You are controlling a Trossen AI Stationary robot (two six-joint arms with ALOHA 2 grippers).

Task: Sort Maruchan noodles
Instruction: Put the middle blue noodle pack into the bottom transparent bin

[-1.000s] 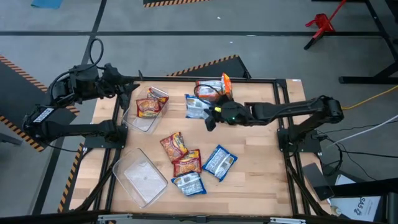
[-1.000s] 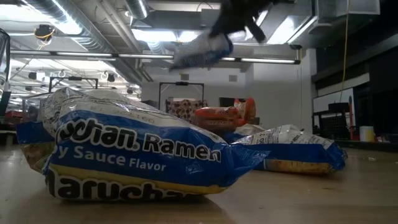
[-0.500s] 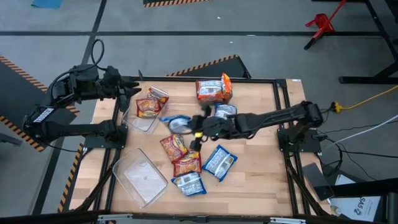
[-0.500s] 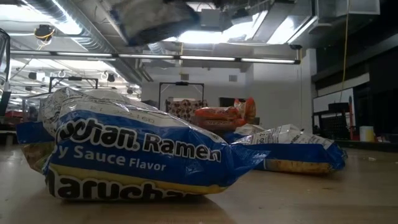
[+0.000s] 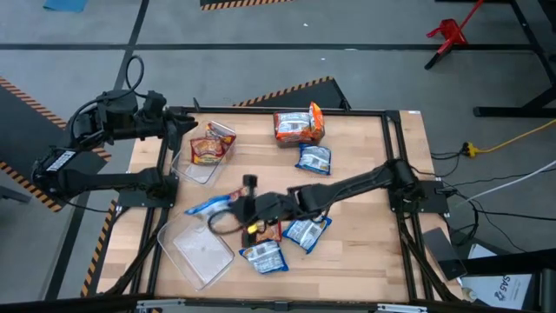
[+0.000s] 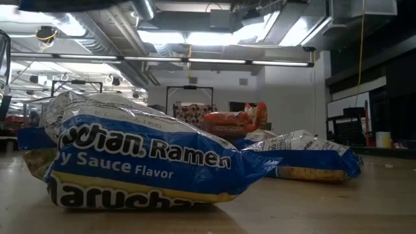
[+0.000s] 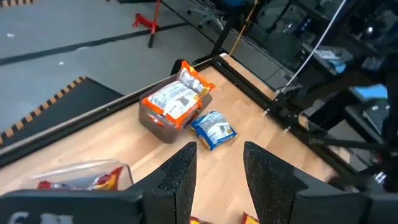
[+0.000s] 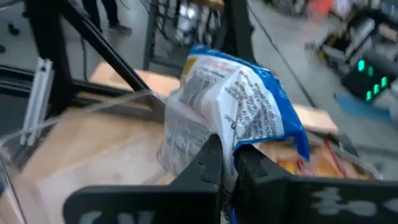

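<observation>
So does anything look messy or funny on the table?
Yes. Loose noodle packets lie scattered at angles on the table, and the near clear bin sits crooked and empty. An orange packet pokes upright from the far stack. The right gripper pinches a blue packet by its edge.

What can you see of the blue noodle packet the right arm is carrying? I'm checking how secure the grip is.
The blue noodle packet is a crinkly plastic pouch, blue and white with fine print on its white face. The right end effector is shut on one edge, so the rest sticks out past the fingers, creased where it is pinched. In the high view it hangs in the air beside the near clear bin, touching nothing else.
</observation>
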